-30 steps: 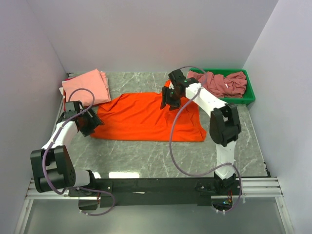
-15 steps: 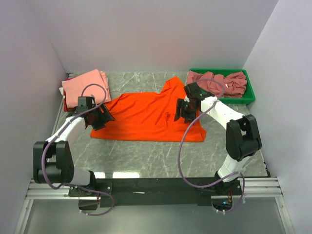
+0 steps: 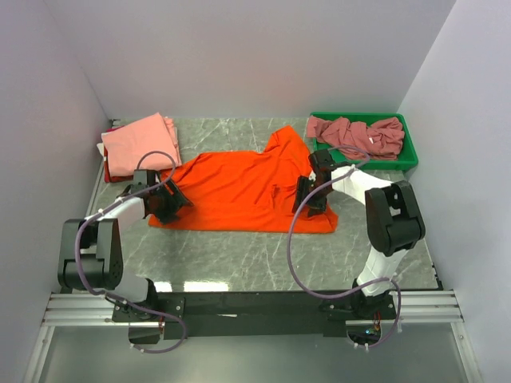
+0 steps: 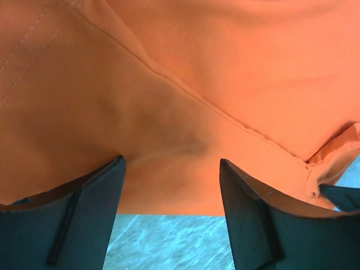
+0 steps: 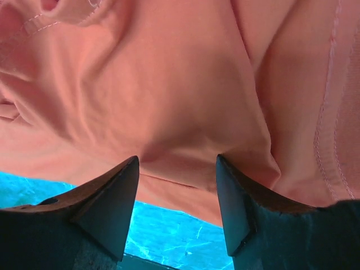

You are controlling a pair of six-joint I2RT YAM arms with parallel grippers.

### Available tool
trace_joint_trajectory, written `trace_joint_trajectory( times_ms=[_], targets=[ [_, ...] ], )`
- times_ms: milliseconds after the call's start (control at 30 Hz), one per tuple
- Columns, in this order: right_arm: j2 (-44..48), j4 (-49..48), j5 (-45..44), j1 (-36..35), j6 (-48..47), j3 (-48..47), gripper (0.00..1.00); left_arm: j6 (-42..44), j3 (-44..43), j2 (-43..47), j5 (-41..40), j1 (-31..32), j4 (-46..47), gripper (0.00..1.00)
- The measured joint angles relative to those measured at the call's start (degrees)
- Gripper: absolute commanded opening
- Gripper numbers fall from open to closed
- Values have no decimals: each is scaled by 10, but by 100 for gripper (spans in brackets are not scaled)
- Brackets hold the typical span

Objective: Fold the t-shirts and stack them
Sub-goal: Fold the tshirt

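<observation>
The orange t-shirt (image 3: 239, 187) lies spread between the left gripper (image 3: 171, 200) and right gripper (image 3: 310, 199). Beyond the left sits a folded salmon-pink t-shirt (image 3: 140, 144); beyond the right, a green bin (image 3: 410, 156) holds rumpled mauve t-shirts (image 3: 355, 136).

My left arm (image 3: 120, 211), right arm (image 3: 351, 179): white links, black joints, black bases. Purple-grey cable (image 3: 288, 239) loops off each. My left tool (image 4: 171, 163), right tool (image 5: 177, 160): black, two tapered wedge fingers (image 4: 84, 214).

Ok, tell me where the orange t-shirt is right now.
In the top view the orange t-shirt lies spread in the centre, left gripper at its left edge, right gripper over its right side, pink shirt far-left, green bin far-right.
</observation>
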State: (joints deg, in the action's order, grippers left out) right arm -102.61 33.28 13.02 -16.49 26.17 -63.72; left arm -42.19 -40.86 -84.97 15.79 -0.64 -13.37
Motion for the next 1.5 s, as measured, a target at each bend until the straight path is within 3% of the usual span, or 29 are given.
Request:
trace_joint_trajectory(
  times_ms=[333, 667, 833, 1033, 1233, 1500],
  targets=[
    [84, -10, 21, 14, 38, 106, 64, -48, 69, 81, -6, 0, -8, 76],
    [162, 34, 31, 15, 64, 170, 64, -68, 57, 211, -17, 0, -156, 77],
    [180, 82, 25, 12, 59, 106, 64, -56, -10, 204, -17, 0, -159, 77],
    [165, 48, 42, 5, 50, 32, 61, -28, -25, 124, 11, 0, -97, 76],
    [76, -2, 67, 2, 50, 44, 59, -25, 0, 33, 42, 0, -36, 76],
    [83, -44, 87, 2, 60, 127, 59, -25, 37, 39, 38, 0, -13, 77]
  ],
)
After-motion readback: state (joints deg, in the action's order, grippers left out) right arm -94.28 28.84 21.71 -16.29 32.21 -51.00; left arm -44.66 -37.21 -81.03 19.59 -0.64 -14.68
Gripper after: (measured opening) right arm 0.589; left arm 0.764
